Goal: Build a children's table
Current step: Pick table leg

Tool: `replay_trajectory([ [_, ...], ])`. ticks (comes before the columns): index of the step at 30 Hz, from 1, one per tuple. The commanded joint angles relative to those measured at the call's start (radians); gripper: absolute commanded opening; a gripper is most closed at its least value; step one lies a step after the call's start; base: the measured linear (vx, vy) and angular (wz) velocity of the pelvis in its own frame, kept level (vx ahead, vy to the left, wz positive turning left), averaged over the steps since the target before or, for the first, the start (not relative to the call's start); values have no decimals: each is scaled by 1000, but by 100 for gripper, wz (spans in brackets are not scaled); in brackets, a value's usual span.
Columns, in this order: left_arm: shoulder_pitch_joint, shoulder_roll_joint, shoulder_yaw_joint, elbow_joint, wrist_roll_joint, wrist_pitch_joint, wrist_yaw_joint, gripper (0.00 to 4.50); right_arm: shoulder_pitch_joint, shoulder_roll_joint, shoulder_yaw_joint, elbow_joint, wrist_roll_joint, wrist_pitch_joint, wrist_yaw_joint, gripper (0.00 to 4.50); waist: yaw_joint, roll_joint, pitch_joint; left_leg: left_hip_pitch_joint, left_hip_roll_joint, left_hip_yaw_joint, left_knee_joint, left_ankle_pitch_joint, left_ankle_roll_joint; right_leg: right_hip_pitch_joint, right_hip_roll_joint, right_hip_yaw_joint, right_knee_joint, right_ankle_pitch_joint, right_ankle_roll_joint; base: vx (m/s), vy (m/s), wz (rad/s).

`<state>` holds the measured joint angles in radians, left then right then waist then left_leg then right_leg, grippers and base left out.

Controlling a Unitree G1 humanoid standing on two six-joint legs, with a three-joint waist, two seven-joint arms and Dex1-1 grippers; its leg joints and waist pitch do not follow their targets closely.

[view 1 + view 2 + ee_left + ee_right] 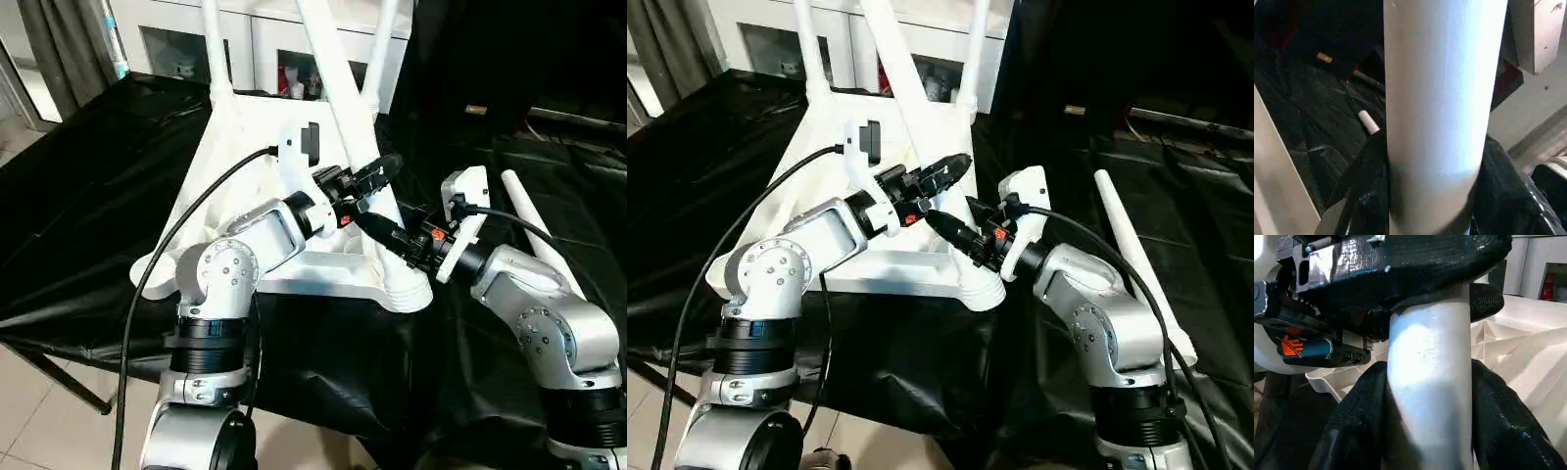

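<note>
- Forearms reach in from both sides; our right gripper (965, 233) is clamped on the lower part of a slanted leg (338, 108), near its corner socket (404, 286).
- Our left gripper (377, 174) closes around the same leg just above.
- The tabletop (245, 157) lies upside down on the black cloth (88, 196).
- A loose leg (544, 240) lies to the right.
- Farther back, two legs stand upright before a white cabinet (265, 39).
</note>
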<state>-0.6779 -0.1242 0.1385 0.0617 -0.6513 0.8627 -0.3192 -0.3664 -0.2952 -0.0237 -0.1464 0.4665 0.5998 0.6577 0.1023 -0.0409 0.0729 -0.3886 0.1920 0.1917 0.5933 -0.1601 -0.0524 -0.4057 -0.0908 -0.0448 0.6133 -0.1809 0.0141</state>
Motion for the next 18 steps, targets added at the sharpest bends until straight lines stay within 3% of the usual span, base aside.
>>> replay_trajectory([
  [1, -14, -15, -15, -18, 7, -21, 11, 186, -13, -6, 6, -5, -4, 10, -11, 184, 3, -17, -81, 16, 27, -10, -60, -134, 29, 51, -40, 30, -69, -164, -163, 0, 0, 0],
  [2, -13, -14, -16, -22, 4, -19, 11, 186, -14, -8, 8, -3, -9, 8, -13, 184, 3, -16, -82, 16, 27, -10, -59, -133, 29, 51, -40, 31, -69, -160, -163, 0, 0, 0],
  [3, -13, -11, -17, -29, -1, -16, 7, 186, -18, -9, 10, 0, -13, 7, -15, 219, 3, -15, -81, 16, 26, -10, -59, -139, 27, 51, -40, 31, -70, -162, -163, 0, 0, 0],
  [5, -14, 7, -33, -42, -2, -12, -21, 186, -23, -5, -1, 2, 18, 40, -12, 254, 3, -14, -82, 16, 26, -11, -60, -138, 26, 52, -39, 30, -68, -157, -163, 0, 0, 0],
  [6, -15, 48, -65, -61, 2, -9, -78, 186, -25, -11, -17, -9, 70, 89, 12, 254, 4, -13, -82, 17, 25, -11, -60, -141, 26, 52, -39, 30, -69, -160, -164, 0, 0, 0],
  [8, -17, 66, -75, -67, 3, -8, -101, 186, -26, -20, -24, -15, 88, 105, 23, 272, 5, -11, -83, 19, 27, -12, -60, -140, 28, 51, -38, 31, -66, -158, -163, 0, 0, 0],
  [9, -17, 76, -80, -70, 3, -8, -115, 186, -26, -24, -28, -18, 96, 113, 28, 295, 3, -14, -82, 19, 28, -10, -60, -139, 25, 50, -38, 30, -67, -150, -168, 0, 0, 0],
  [10, -22, 93, -85, -70, 2, -8, -137, 186, -28, -37, -37, -20, 105, 123, 36, 295, 4, -12, -82, 18, 27, -10, -60, -136, 21, 51, -39, 31, -65, -145, -173, 0, 0, 0],
  [11, -26, 108, -89, -70, 1, -7, -156, 185, -30, -49, -46, -20, 115, 134, 43, 296, 4, -17, -82, 19, 26, -9, -59, -136, 22, 51, -38, 31, -67, -150, -169, 0, 0, 0],
  [12, -42, 155, -102, -64, -2, -1, -217, 185, -43, -88, -81, -17, 160, 187, 71, 300, 6, -25, -82, 19, 25, -9, -60, -132, 24, 53, -38, 30, -66, -168, -164, 0, 0, 0],
  [13, -49, 176, -108, -61, -3, 4, -244, 185, -48, -108, -96, -16, 188, 217, 91, 328, 9, -19, -82, 23, 27, -9, -59, -134, 23, 50, -38, 32, -64, -177, -157, 0, 0, 0],
  [15, -67, 219, -124, -43, 8, -1, -294, 185, -49, -170, -107, -22, 243, 280, 168, 337, 10, -24, -81, 22, 28, -8, -60, -136, 17, 49, -39, 32, -65, -178, -156, 0, 0, 0],
  [18, -91, 250, -122, -22, -13, 7, -332, 185, -50, -229, -92, -22, 263, 324, 222, 340, 16, -18, -80, 23, 27, -8, -59, -139, 9, 50, -40, 32, -65, -181, -157, 0, 0, 0],
])
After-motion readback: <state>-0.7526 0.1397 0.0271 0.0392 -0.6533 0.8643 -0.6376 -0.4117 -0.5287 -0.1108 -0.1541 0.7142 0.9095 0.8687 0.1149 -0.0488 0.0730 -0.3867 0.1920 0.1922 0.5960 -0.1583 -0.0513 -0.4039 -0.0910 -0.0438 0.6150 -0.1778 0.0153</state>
